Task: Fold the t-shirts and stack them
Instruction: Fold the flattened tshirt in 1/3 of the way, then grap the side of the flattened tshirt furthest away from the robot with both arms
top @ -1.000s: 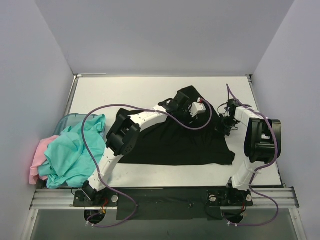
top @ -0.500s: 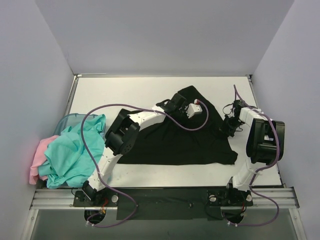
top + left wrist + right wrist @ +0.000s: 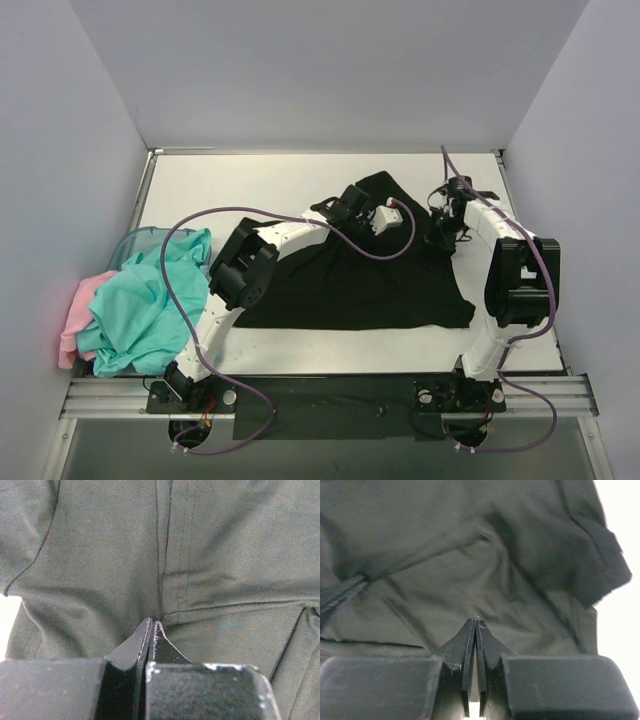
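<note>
A large black t-shirt (image 3: 350, 285) lies spread on the white table, bunched into a peak at the back. My left gripper (image 3: 350, 212) is over that bunched back part. In the left wrist view the left gripper (image 3: 152, 622) is shut, pinching a crease of the black t-shirt (image 3: 100, 555) beside a stitched seam. My right gripper (image 3: 443, 232) sits at the shirt's back right edge. The right wrist view shows the right gripper (image 3: 476, 622) shut, its tips above the black t-shirt (image 3: 445, 545), with no cloth seen between them. Teal t-shirts (image 3: 145, 300) and a pink t-shirt (image 3: 78, 315) are heaped at the left.
A translucent teal bin rim (image 3: 135, 240) shows behind the heap at the table's left edge. Purple cables loop from both arms over the cloth. Grey walls close in the table on three sides. White table (image 3: 620, 630) shows just right of the shirt's sleeve.
My left gripper has closed on the black shirt at the bunched back part. My right arm has swung from the shirt's right side toward the back.
</note>
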